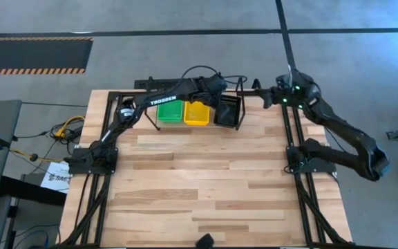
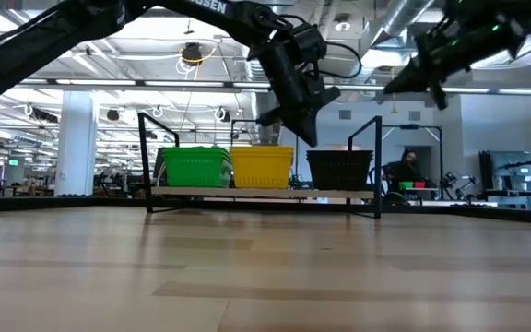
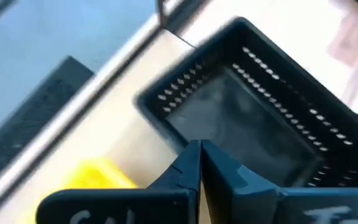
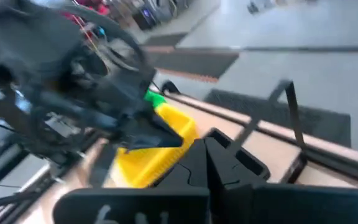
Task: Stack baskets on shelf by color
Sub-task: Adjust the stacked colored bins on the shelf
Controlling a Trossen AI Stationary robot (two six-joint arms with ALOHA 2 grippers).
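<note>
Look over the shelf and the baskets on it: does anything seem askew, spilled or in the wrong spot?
Nothing stands out. The green, yellow and black baskets sit side by side on the shelf, level in the low view, nothing spilled.

1 shelf point(image 1: 239, 111) w/ 3 basket piles: 1 green point(image 1: 170, 111), 1 yellow point(image 1: 197, 113), 1 black point(image 1: 226, 112); no. per pile can't be told. 2 arms, 2 grippers: left gripper point(image 2: 304, 127), right gripper point(image 1: 260, 84). 1 table point(image 1: 206, 180).
</note>
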